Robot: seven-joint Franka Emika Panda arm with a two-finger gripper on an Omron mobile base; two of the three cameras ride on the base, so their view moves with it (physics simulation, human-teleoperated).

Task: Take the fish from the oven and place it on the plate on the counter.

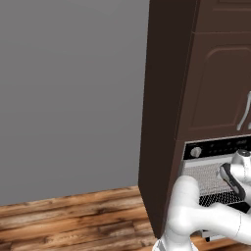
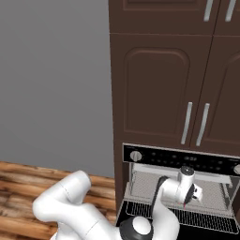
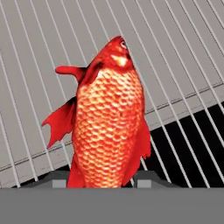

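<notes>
Left base view: arm reaching into oven (image 1: 215, 181), jaw state not readable here.

Right base view: gripper (image 2: 188, 200) over rack (image 2: 197, 216), red sliver at tips.

Hand view: fish (image 3: 109, 118) clamped between jaws, tail end at fingertips (image 3: 59, 178). Looks light, stiff, probably slick; mid-body grip seems safest.

The arm (image 2: 79, 206) is built of thick, rounded, glossy white segments, seen at the lower left of the right base view and the lower right of the left base view. A dark grey round joint cap (image 2: 136, 228) sits at the bottom of the right base view, and a dark band (image 1: 232, 180) runs along a white link at the right edge of the left base view. The gripper (image 3: 103, 181) has 2 small dark finger tips with pale grey square pads at the bottom of the hand view.
</notes>
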